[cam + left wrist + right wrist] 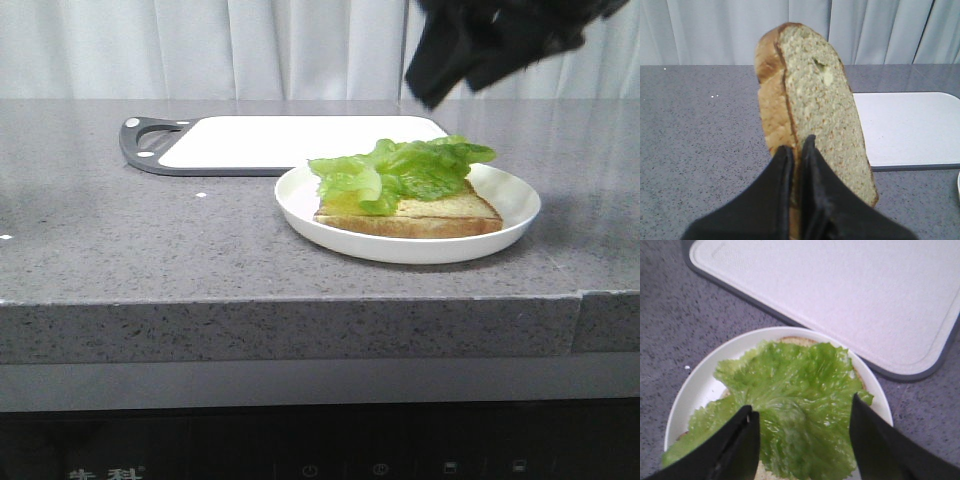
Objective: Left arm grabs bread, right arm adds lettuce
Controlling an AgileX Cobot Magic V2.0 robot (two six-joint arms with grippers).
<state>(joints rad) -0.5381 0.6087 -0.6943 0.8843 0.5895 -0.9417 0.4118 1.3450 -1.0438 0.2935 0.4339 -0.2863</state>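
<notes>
The left gripper (797,150) is matte black, its two fingers flat, angular wedges tapering to thin pointed tips. The right gripper (802,415) is likewise black, with broad, smooth fingers (737,440) narrowing upward. The right arm (495,40) reads as a bulky, blurred black mass.

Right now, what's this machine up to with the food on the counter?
It is putting a sandwich together. The lettuce already lies on a slice of toast in the white plate. The right gripper hangs open just above the leaf, holding nothing. The left gripper is shut on the bread, a thick slice held upright above the counter. A white cutting board sits behind the plate.
</notes>
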